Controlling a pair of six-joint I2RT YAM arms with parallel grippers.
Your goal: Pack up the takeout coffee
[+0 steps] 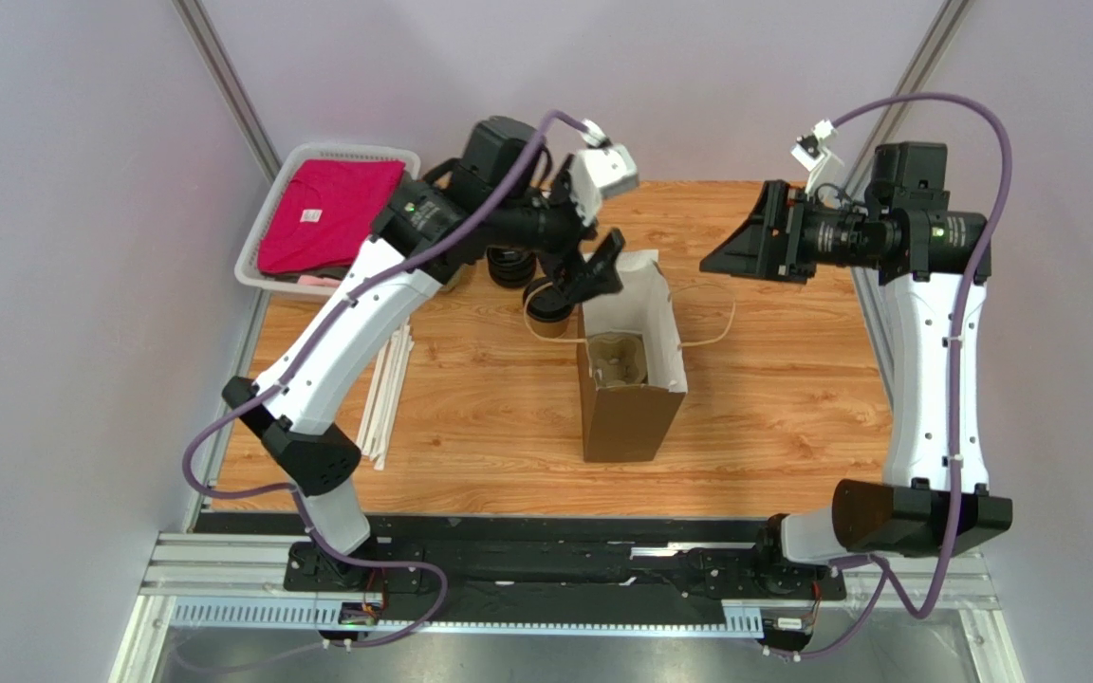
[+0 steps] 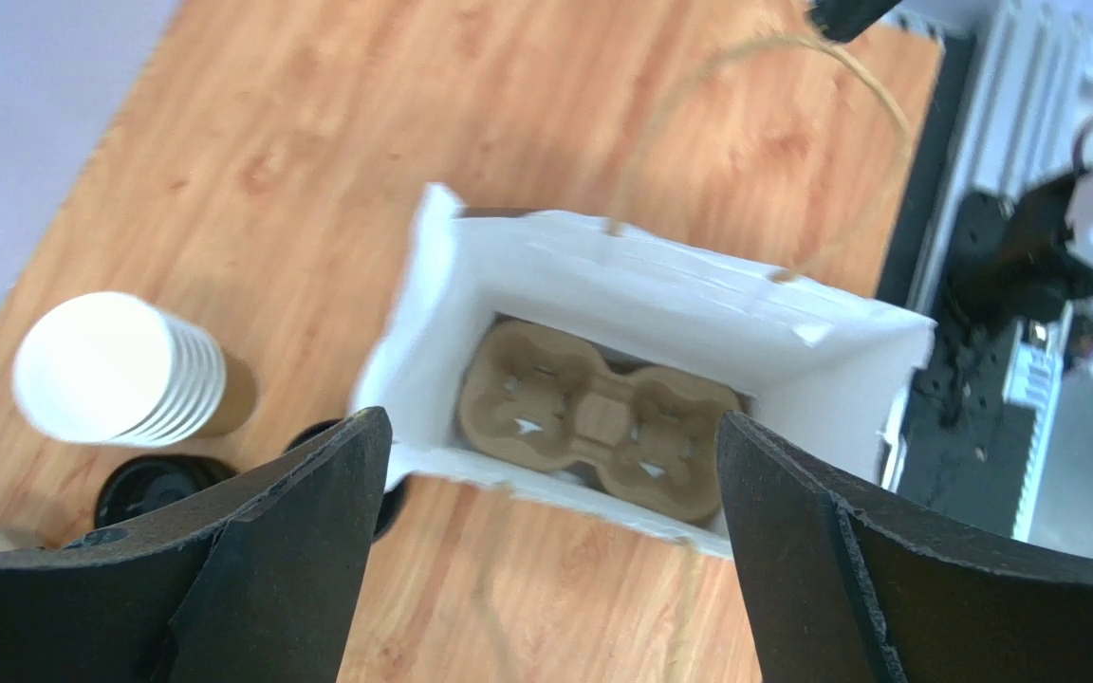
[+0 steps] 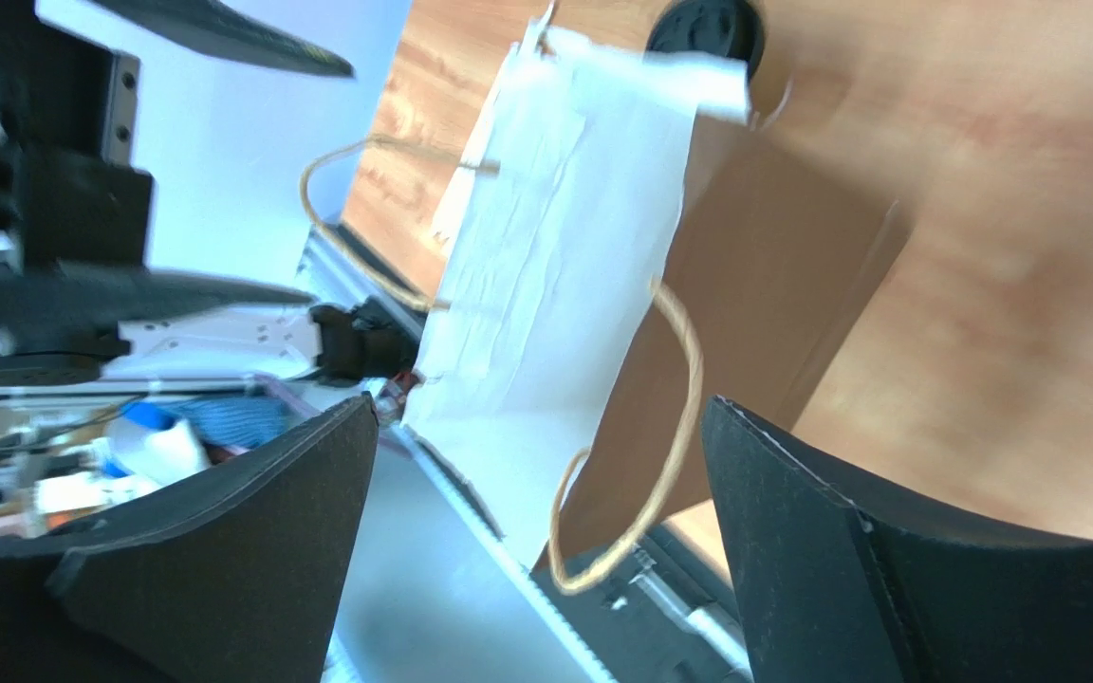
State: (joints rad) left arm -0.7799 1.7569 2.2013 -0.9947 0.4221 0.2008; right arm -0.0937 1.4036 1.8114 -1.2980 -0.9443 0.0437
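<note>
since both arms were bolted at the near edge, the first thing out from them on the table (image 1: 780,413) was the brown paper bag (image 1: 631,420), standing upright on its own, mouth open, with a pulp cup carrier (image 2: 595,413) at the bottom and its wells empty. the left gripper (image 2: 545,441) hung over the bag's far-left corner, claw splayed wide with nothing in it; the right gripper (image 3: 538,413) sat off to the bag's right, likewise spread and empty. the takeout coffee (image 1: 550,302) was not in the bag: it looked to be the black-topped round thing just beside the bag's left wall, under the left gripper, though from above it was hard to tell from the loose lids (image 2: 153,487) near it. farther back stood the stack of white-rimmed cups (image 2: 111,370), and in the far-left corner a white basket (image 1: 346,148) held a pink cloth (image 1: 324,214). the risk lay with the bag: with no claw steadying it, a finger brushing its wall or catching the twine handle (image 3: 691,399) that looped out toward the right gripper could tip or drag it. the wells were small, so a cup lowered off-centre would likely catch the carrier's ridge, lean and spill.
</note>
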